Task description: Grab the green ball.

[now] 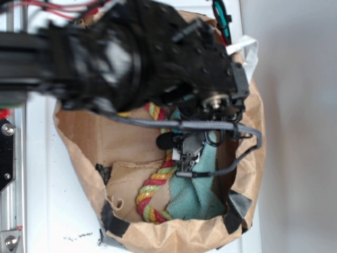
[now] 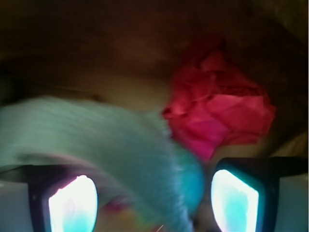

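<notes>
Green ball [image 2: 190,181], the thing to be grabbed, seems to show only in the wrist view, as a rounded teal bulge low between the two fingertips, partly covered by the blurred, ribbed teal terry cloth [image 2: 96,140] that sweeps across the left and centre. The blur makes it hard to say where cloth ends and ball begins, so this reading is tentative. In the exterior view the ball cannot be made out at all; the arm hides much of the bag's inside.

The gripper [image 2: 154,195] is down inside the brown paper bag [image 1: 247,174], its jaws spread wide, the left fingertip [image 2: 72,203] and the right one well apart, and nothing is clamped between them. The red paper wad [image 2: 219,113] lies just beyond the right fingertip, touching or nearly touching the teal bulge. From outside, the gripper [image 1: 189,153] hangs over the teal cloth [image 1: 192,195], beside the multicoloured rope [image 1: 152,190] that runs down the bag floor.

As a judgement: the approach is largely done, with the tool lowered into the bag and the ball apparently lying between the fingertips. The grasp itself is not yet made. What is left is to settle the jaws around the ball alone, close them, and lift. The cloth draped over it could be caught in the closing jaws, and the red wad sits close enough to be nudged.
</notes>
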Robot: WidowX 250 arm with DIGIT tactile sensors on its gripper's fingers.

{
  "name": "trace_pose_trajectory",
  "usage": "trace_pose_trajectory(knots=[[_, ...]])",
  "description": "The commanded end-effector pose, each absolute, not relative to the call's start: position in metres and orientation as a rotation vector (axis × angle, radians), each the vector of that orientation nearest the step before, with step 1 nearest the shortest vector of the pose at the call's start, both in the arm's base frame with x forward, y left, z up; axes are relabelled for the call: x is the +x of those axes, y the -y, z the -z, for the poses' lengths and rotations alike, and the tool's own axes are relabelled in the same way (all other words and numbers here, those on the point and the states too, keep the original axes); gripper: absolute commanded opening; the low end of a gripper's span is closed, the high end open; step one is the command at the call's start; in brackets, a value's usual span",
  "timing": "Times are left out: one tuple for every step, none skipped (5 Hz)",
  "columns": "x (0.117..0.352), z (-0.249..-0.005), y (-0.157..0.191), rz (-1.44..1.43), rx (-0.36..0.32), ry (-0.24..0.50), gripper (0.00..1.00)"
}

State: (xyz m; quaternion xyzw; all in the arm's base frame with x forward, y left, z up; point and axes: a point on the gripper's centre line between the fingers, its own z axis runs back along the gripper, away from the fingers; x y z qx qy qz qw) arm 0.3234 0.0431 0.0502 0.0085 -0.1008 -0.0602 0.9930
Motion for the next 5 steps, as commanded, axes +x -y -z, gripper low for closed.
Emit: trace_pose_trajectory(knots=[[0.333,-0.055,-0.044,0.152,0.082,0.245,1.0],[0.333,-0.052,-0.044,0.162,0.082,0.243,1.0],[0.327,-0.05,-0.041,0.186,0.075,0.221,1.0],[0.32,-0.044,-0.038,0.2,0.066,0.187,1.0],[0.319,-0.04,-0.035,0.199,0.053,0.174,1.0]])
